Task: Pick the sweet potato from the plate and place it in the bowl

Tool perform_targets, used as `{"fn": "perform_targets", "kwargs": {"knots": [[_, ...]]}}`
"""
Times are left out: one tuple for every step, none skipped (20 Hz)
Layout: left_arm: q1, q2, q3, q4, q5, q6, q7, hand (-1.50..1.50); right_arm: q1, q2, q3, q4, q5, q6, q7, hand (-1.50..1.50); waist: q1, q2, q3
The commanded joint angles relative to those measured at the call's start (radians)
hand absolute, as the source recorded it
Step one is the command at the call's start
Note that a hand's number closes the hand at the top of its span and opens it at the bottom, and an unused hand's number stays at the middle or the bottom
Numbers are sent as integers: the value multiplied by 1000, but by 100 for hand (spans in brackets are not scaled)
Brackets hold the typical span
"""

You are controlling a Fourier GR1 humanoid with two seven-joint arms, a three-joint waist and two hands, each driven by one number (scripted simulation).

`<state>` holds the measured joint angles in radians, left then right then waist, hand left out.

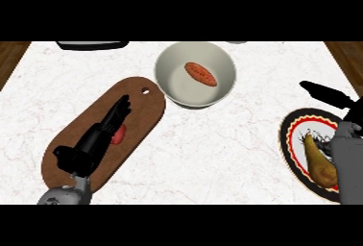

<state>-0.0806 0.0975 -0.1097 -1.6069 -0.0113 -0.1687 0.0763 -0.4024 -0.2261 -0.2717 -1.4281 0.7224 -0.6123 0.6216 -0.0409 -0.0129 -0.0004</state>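
Note:
An orange-red sweet potato [200, 74] lies inside the pale bowl [170, 57] at the back centre. The patterned plate [289, 139] sits at the right edge with a yellow-brown pear on it. My right hand [332, 97] hovers just behind the plate, fingers straight and holding nothing; its grey forearm covers the plate's right side. My left hand [99, 137] lies open along a brown cutting board [145, 113] at the left, fingers pointing toward the bowl. A small red item [118, 136] peeks out from under it.
A dark flat object [92, 45] sits at the back left edge of the white marble counter [227, 149]. Wooden floor shows past the counter's left and right corners.

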Motion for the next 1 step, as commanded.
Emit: {"fn": "perform_targets", "kwargs": {"knots": [[-2, -31, -41, -1, -42, 24, 4, 0, 223, -13, -12, -261, -120, 76, -42, -150, 15, 6, 0]]}}
